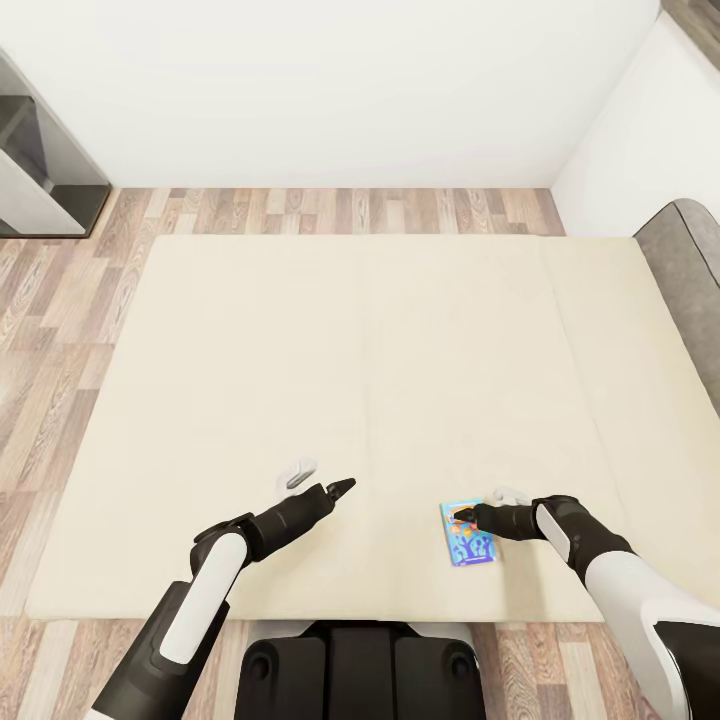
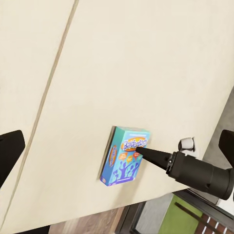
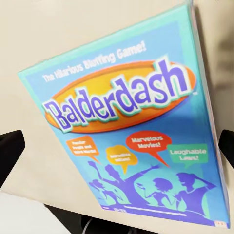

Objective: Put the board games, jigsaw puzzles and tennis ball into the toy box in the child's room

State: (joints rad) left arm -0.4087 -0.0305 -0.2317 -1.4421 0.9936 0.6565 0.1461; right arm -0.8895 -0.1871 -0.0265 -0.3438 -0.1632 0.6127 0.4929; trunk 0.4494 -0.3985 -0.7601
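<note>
- The blue board game [image 1: 468, 535], lettered Balderdash, lay flat and face up on the beige mattress of the bed [image 1: 300, 380], close to the mattress's near edge and on the robot's right side.
- The right gripper [image 1: 462, 517] hung over the box's upper end, a dark fingertip [image 2: 148, 153] reaching onto the lid near the title. Its fingers stood wide, one off each side of the box in the right wrist view, and nothing was held.
- Whether that fingertip actually pressed the lid or hovered just above it could not be told.
- The left gripper [image 1: 322, 480] was well apart from the box, over bare mattress, with its two dark fingers spread open and empty.
- The box looked like thin card: probably light, stiff across its face, with a glossy printed lid [image 3: 126, 131] that might slide between smooth pads.
- Lying flat on a soft mattress, it offered little to pinch from above. The better hold would likely be across its narrower width, fingers down the two long edges.
- The mattress would probably give under the fingertips, which could help them get below the lid's rim.
- A hard squeeze might dent the card or lift the lid from its base, so a moderate grip near the middle seemed safest.
- Wooden floor [image 1: 60, 300] surrounded the bed.
</note>
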